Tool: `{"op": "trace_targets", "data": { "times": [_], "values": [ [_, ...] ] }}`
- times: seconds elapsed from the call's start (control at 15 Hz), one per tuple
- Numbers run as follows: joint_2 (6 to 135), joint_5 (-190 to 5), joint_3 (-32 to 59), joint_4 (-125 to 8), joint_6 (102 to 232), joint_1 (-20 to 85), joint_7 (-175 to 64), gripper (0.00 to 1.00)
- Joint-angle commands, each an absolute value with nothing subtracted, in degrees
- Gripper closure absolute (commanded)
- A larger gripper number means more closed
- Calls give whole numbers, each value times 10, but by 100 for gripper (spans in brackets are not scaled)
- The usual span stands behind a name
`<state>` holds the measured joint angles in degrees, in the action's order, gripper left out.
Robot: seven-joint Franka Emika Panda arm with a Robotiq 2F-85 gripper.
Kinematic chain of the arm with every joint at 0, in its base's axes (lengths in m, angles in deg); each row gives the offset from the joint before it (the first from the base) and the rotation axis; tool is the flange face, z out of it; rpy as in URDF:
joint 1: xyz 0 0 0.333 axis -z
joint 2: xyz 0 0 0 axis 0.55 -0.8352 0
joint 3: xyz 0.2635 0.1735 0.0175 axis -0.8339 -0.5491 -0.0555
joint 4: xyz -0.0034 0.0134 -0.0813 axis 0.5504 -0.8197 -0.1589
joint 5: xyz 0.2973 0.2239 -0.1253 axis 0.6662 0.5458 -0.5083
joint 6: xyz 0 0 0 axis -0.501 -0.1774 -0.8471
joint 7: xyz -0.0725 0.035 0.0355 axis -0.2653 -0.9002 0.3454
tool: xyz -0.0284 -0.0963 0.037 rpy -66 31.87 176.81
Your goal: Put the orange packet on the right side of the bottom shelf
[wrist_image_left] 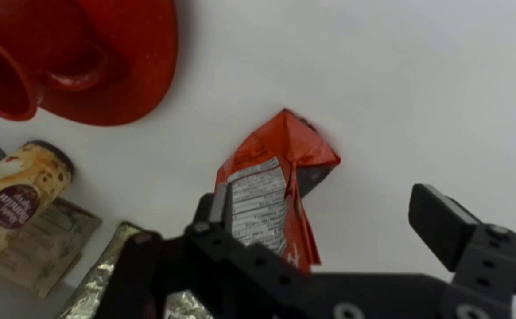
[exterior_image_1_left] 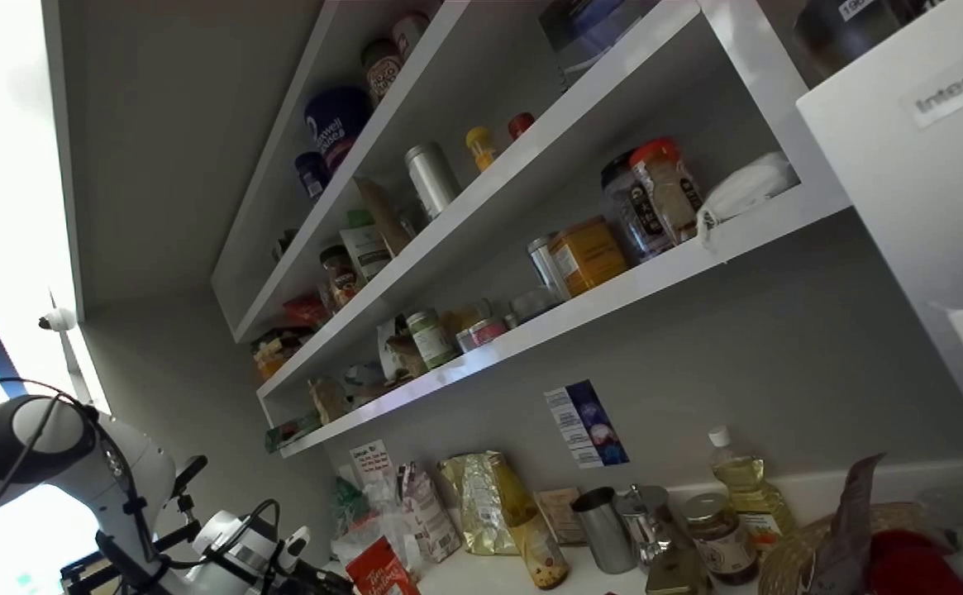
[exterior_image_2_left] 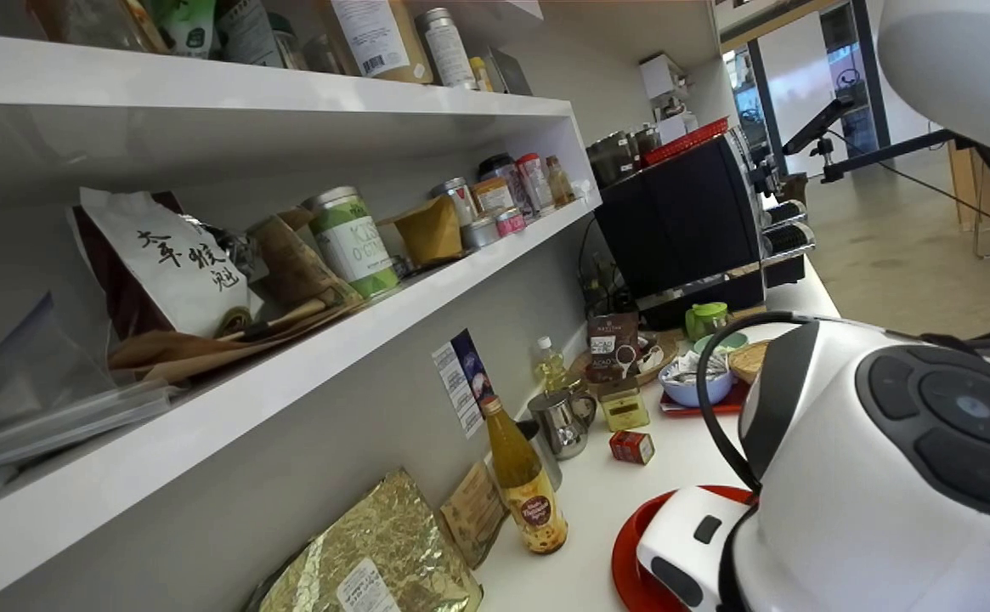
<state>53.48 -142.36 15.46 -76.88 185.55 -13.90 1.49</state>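
Glinting along its creases, a gold foil bag point(exterior_image_2_left: 384, 544) stands by the grey wall point(exterior_image_1_left: 779, 330). Just beside it, a long-necked bottle point(exterior_image_2_left: 537, 501), printed label round its lower part. Farther along, a metal jug point(exterior_image_2_left: 558, 422), smooth and shiny. Glossy, rounded red saucer point(wrist_image_left: 151, 79) bearing a red cup point(wrist_image_left: 40, 40). Bottom shelf point(exterior_image_1_left: 481, 355): long, thick white board, straight-edged, lined with jars point(exterior_image_1_left: 671, 198), tins point(exterior_image_2_left: 354, 242) and soft pouches point(exterior_image_2_left: 167, 263).

Arm point(exterior_image_1_left: 138, 454): white, rounded links, black bands. Extends from the left edge in an exterior view, arches, then slopes down toward the white bench point(wrist_image_left: 373, 79); black cable point(exterior_image_2_left: 702, 387) looped alongside. End effector point(wrist_image_left: 324, 208) low over the bench, dark blocky fingers point(wrist_image_left: 444, 226) spread well apart in the wrist view.

Orange packet point(wrist_image_left: 262, 190) on the bench, lower than the bottom shelf, close by the end effector. Wrinkled, shiny red-orange film; one end folded to a rough peak, dark patch under the fold. Pale label with rows of fine print. One finger overlaps its edge as seen from the wrist; cannot tell whether they touch.
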Motion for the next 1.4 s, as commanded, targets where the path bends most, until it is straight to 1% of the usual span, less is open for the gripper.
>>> {"op": "trace_targets", "data": {
  "times": [0.0,0.6,1.33],
  "values": [
    [509,-1522,171,-726,1865,-142,100,0],
    [491,-1636,107,-706,1852,-80,189,0],
    [483,-1749,44,-691,1833,-22,202,0]
  ]
}}
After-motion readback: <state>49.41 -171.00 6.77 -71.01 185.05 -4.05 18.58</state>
